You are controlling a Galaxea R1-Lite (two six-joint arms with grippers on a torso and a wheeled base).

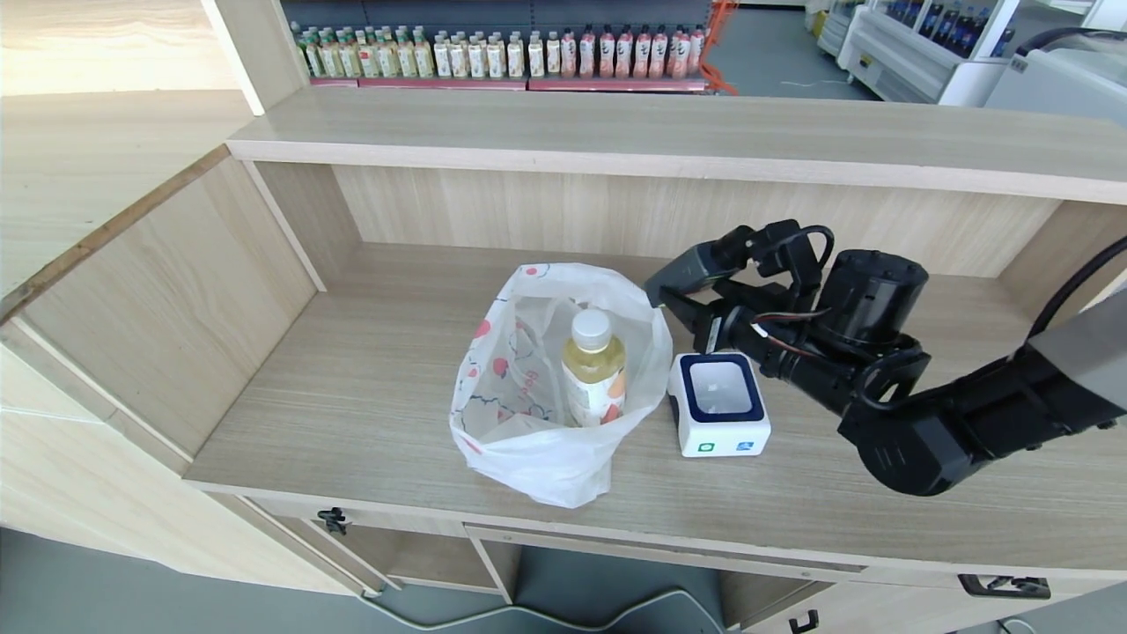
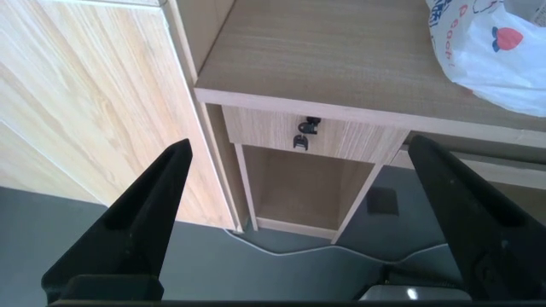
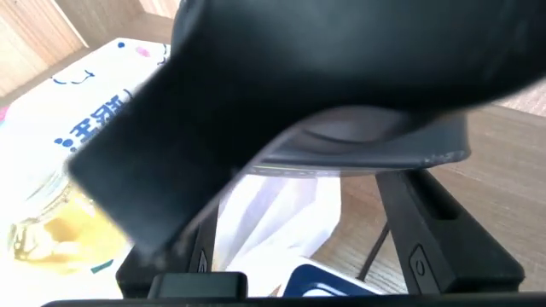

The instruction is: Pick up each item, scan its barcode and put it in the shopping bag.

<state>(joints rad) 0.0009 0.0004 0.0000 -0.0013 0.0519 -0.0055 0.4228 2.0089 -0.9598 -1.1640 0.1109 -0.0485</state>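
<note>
A white plastic shopping bag (image 1: 528, 396) stands open in the middle of the wooden counter (image 1: 370, 387). Upright inside it is a bottle of yellowish tea (image 1: 594, 370) with a white cap. Just right of the bag sits a white scanner (image 1: 718, 403) with a blue-framed window facing up. My right gripper (image 1: 673, 295) holds a dark item behind the scanner, close to the bag's right rim. The right wrist view looks down on the bag (image 3: 281, 205), the bottle (image 3: 51, 234) and a corner of the scanner (image 3: 328, 281). My left gripper (image 2: 299, 149) is open and empty, low in front of the counter's left end.
The counter is a recess with a wooden wall on the left (image 1: 167, 291) and a raised ledge behind (image 1: 669, 132). A keyed drawer (image 2: 303, 132) sits under the front edge. Shelves of bottles (image 1: 502, 55) stand far behind. Bare counter lies left of the bag.
</note>
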